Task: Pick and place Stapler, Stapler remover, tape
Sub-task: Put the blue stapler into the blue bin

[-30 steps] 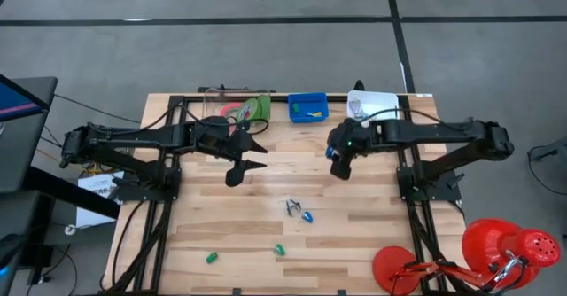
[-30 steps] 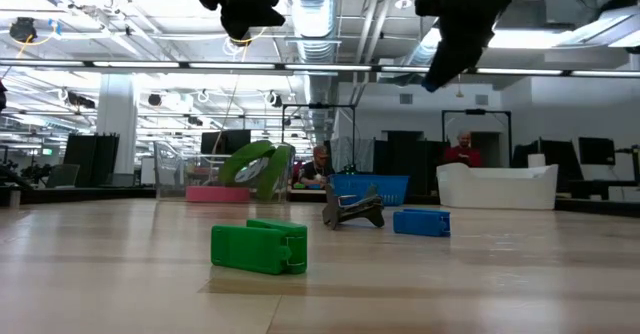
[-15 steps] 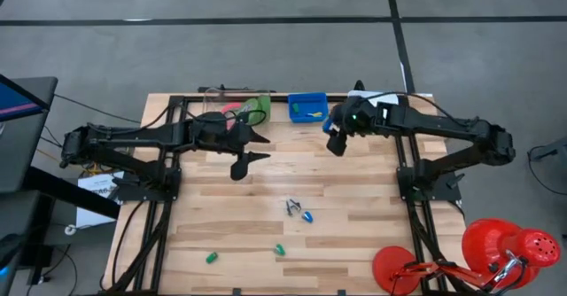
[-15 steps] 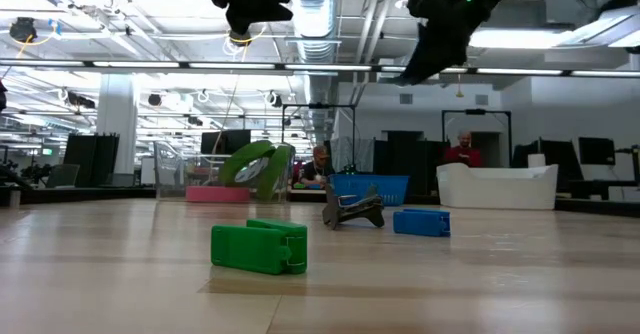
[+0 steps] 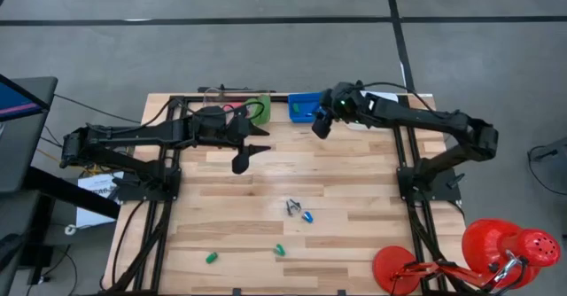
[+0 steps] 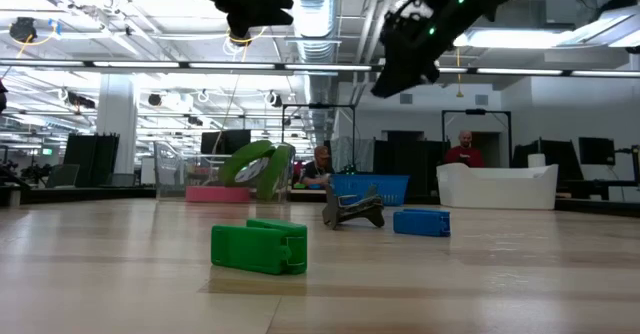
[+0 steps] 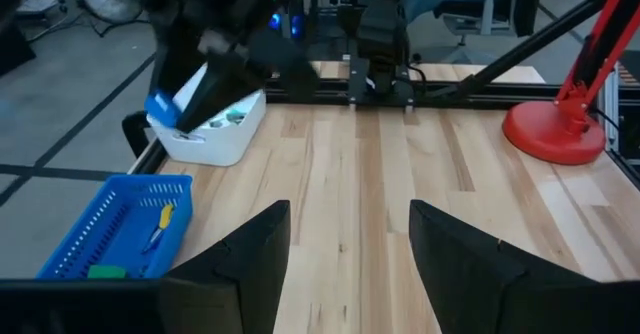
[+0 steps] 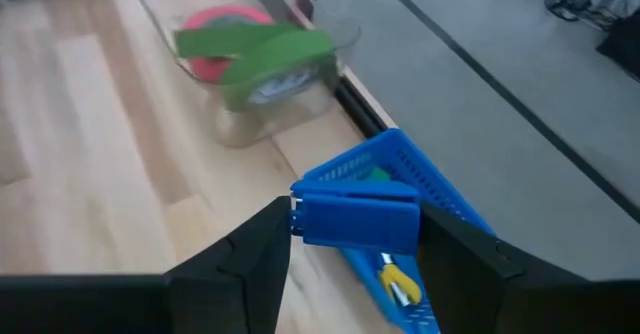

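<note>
Presently, the left gripper (image 5: 251, 153) is held above the table (image 5: 354, 243), its jaws spread with nothing between them; bare planks are seen past its two fingers (image 7: 235, 274) in the left wrist view. Just behind it, at the table's far edge, a clear container (image 8: 285, 84) is noted with the tape (image 8: 255, 44) inside: green rolls leaning over a pink-red one. Nearer the front edge than this gripper, two green staplers (image 5: 212, 258) (image 5: 279, 250) are seen lying apart on the planks. Further right, a grey staple remover (image 6: 352, 209) and a blue stapler (image 6: 421, 222) lie just beside each other mid-table. The right gripper (image 5: 320, 126) is raised at the near rim of the blue basket (image 5: 304, 100), and a blue stapler (image 8: 357, 219) is clamped crosswise between its fingers (image 8: 240, 274). Yellow and green items are seen inside the basket. A white bin (image 7: 215, 134) stands just beyond the right gripper.
</note>
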